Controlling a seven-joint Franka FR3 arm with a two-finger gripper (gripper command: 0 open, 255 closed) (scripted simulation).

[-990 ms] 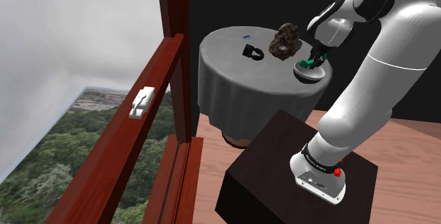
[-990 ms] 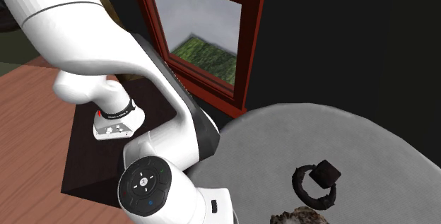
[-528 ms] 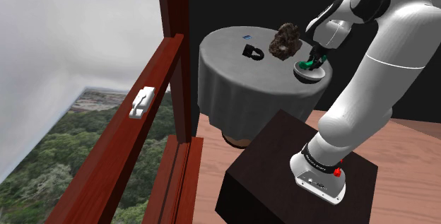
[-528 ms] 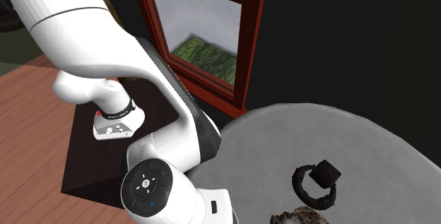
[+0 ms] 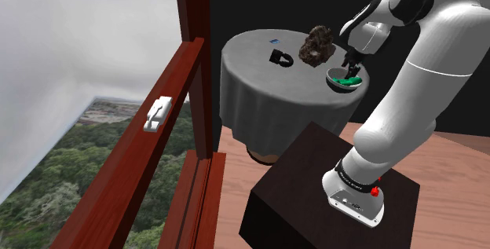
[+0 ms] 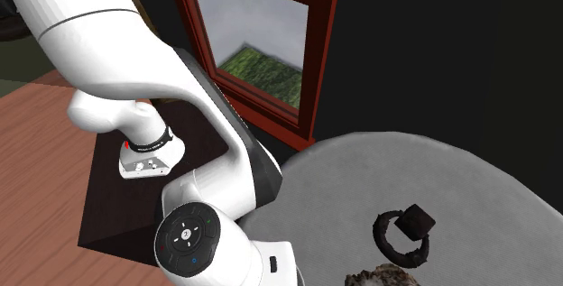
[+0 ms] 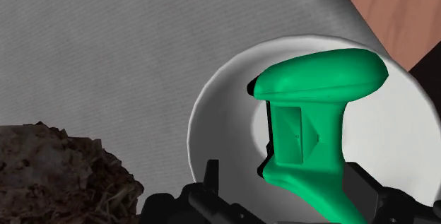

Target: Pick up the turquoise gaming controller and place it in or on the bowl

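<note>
While my end effector [image 7: 286,184] hangs just above the white bowl [image 7: 212,145], fingers apart and gripping nothing, the green gaming controller [image 7: 311,109] lies inside the bowl. I judge it rigid, light and smooth-shelled; its narrow handle offers the surest hold.

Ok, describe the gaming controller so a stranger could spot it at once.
Find the round table draped in grey cloth; at its edge nearest the robot's stand a white bowl sits beside a rough brown lump. The controller lies in that bowl, the one bright green thing among white, brown and grey.
</note>
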